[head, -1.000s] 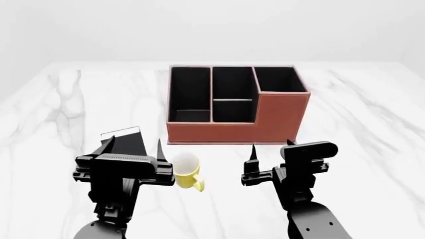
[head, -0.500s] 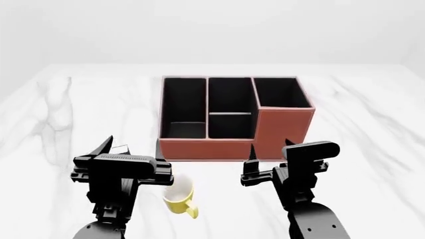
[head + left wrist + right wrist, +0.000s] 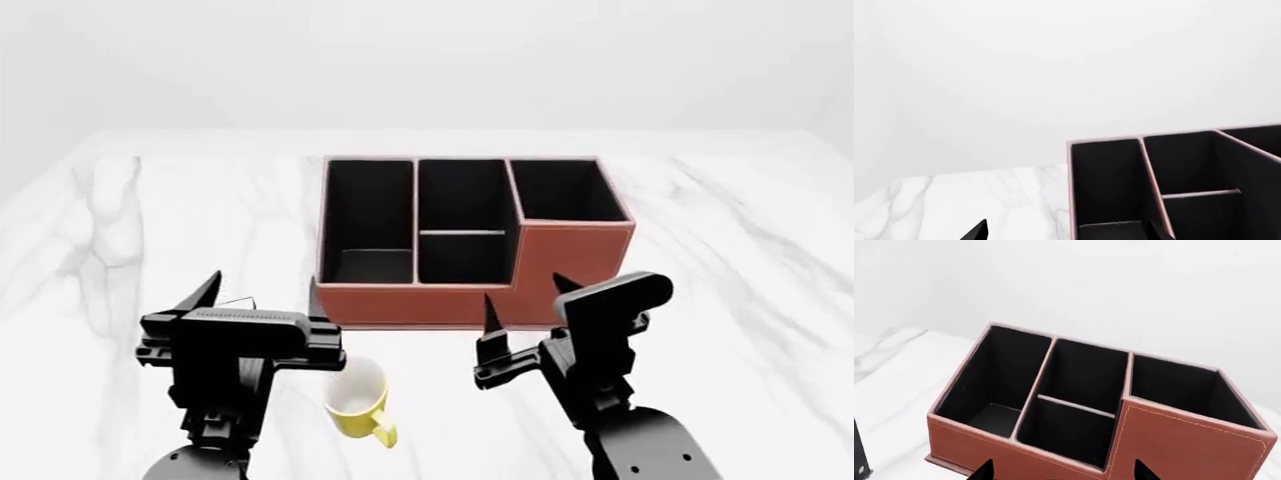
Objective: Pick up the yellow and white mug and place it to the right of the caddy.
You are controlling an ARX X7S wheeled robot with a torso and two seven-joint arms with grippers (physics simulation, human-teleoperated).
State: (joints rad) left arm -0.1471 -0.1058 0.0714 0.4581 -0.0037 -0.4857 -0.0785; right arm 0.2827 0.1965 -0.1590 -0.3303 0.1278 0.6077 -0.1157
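Note:
The yellow and white mug (image 3: 358, 400) stands upright on the marble table, in front of the caddy's left end, its handle turned toward me. My left gripper's body covers part of its rim. The reddish-brown caddy (image 3: 534, 260) with black compartments sits mid-table, also seen in the left wrist view as the caddy (image 3: 1111, 175) and in the right wrist view as the caddy (image 3: 1174, 440). My left gripper (image 3: 263, 292) hovers open just left of the mug. My right gripper (image 3: 525, 297) hovers open before the caddy's front wall. In the wrist views, left gripper (image 3: 1067, 234) and right gripper (image 3: 1064, 472) hold nothing.
A small black upright book (image 3: 240, 300) is mostly hidden behind my left gripper; its edge shows as a black book (image 3: 858, 452) in the right wrist view. White marble tabletop (image 3: 721, 300) extends right of the caddy. A plain white wall stands behind.
In the head view, caddy and mug sit lower in frame. My right gripper has shifted slightly left and tilted. The mug stays on the table.

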